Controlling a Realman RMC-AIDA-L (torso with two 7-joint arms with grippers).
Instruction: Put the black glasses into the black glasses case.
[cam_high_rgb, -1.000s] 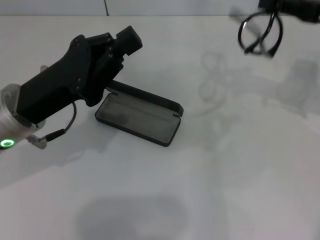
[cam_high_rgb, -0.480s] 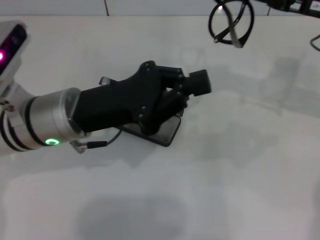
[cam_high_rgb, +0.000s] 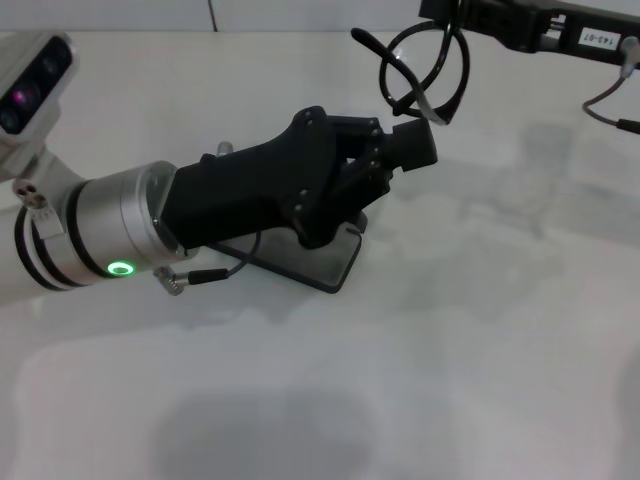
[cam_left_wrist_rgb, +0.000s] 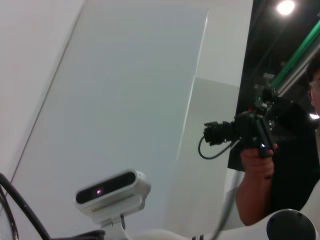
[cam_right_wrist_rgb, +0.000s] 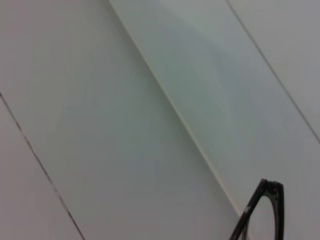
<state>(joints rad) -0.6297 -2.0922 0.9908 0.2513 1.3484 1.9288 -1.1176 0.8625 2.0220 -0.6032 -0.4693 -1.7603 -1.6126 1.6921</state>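
Note:
The black glasses (cam_high_rgb: 423, 68) hang in the air at the back of the table, their thin rims tilted, with my right gripper (cam_high_rgb: 462, 14) shut on them from above. A piece of their frame (cam_right_wrist_rgb: 261, 209) shows in the right wrist view. My left gripper (cam_high_rgb: 408, 150) reaches across the middle of the table, its tip just below the glasses' lower rim; whether they touch I cannot tell. The black glasses case (cam_high_rgb: 336, 264) lies open on the table under the left gripper, which hides all but one corner of its grey-lined tray.
The white table (cam_high_rgb: 480, 340) spreads out to the right and front. A thin cable (cam_high_rgb: 212, 274) dangles from the left wrist. The left wrist view faces up into the room, showing the right arm's wrist camera (cam_left_wrist_rgb: 112, 192) and a person holding a camera (cam_left_wrist_rgb: 252, 135).
My left arm swung right across the case and now covers most of it. The right gripper carried the glasses left, ending just above the left gripper's tip.

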